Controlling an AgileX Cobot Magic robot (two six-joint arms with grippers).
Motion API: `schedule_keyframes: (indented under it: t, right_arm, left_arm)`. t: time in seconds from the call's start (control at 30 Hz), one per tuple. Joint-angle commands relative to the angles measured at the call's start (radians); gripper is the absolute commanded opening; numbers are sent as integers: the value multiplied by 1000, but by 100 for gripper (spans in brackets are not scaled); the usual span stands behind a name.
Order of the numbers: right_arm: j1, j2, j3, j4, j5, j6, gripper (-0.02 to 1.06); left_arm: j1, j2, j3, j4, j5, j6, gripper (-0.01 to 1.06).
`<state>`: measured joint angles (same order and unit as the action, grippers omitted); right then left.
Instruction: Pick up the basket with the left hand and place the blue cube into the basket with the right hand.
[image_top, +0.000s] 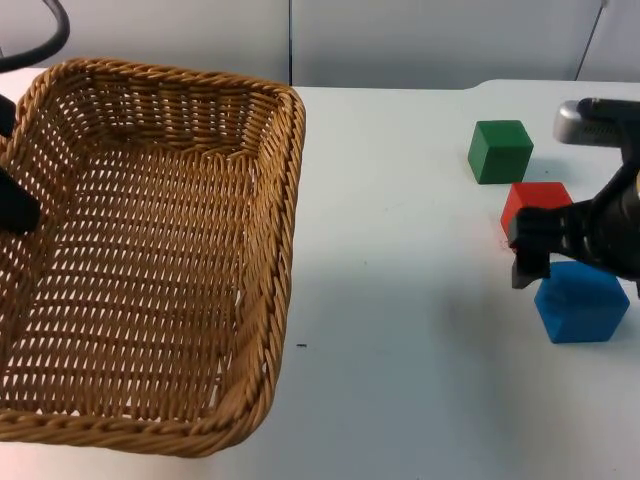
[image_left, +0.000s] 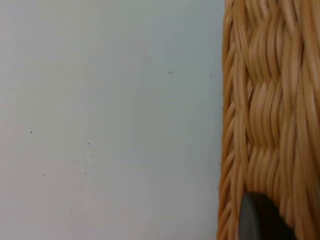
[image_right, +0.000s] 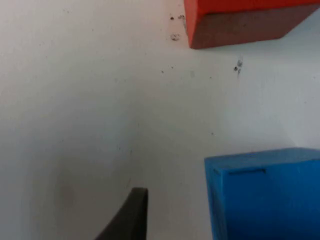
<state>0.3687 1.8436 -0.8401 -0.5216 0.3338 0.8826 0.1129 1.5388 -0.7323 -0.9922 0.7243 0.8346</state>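
Basket (image_top: 150, 250): wicker, sits at the left of the bench (image_top: 400, 300); it rests flat there, not lifted.
Left tool (image_top: 15, 205): at the basket's left rim; in the left wrist view a black fingertip (image_left: 257, 220) lies against the weave (image_left: 270, 100). I take it as gripping the rim, jaws closed on it.
Blue cube (image_top: 582, 303): on the bench at the far right, well apart from the basket, not yet lifted. In the right wrist view it (image_right: 265, 195) rests flat on the bench.
Right tool (image_top: 550, 255): low over the cubes, just beside the blue cube's upper left corner. One fingertip (image_right: 131, 215) stands clear of the cube; I cannot tell how wide the jaws stand.
Red cube (image_top: 535, 205): just behind the blue one, partly hidden by the right arm.
Green cube (image_top: 500, 150): farther back, apart.
Done: basket taken in hand, as I judge it.
Left: grasp the blue cube, carry it across, drop it in the basket.
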Motion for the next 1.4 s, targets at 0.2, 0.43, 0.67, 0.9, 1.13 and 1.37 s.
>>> schedule_keyframes:
  t: [0.2,0.43,0.67,0.9,1.13,1.37]
  right_arm:
    - [-3,91,-22,-8,-57,7,99]
    - [-3,120,-22,-8,-92,7,99]
    - [-3,120,-26,-93,-80,123,99]
    - [-3,120,-26,-234,-48,271,95]
    - [-3,120,-26,-236,-44,300,51]
    - [-1,120,-26,-252,-40,275,11]
  left_arm:
    - [0,-2,1,-20,13,-4,0]
    - [0,-2,1,-20,13,-4,0]
    - [0,-1,1,-20,13,-4,0]
    - [0,-1,1,-20,13,-1,0]
    - [0,-1,1,-22,11,1,0]
    - [0,-1,1,-22,9,1,0]
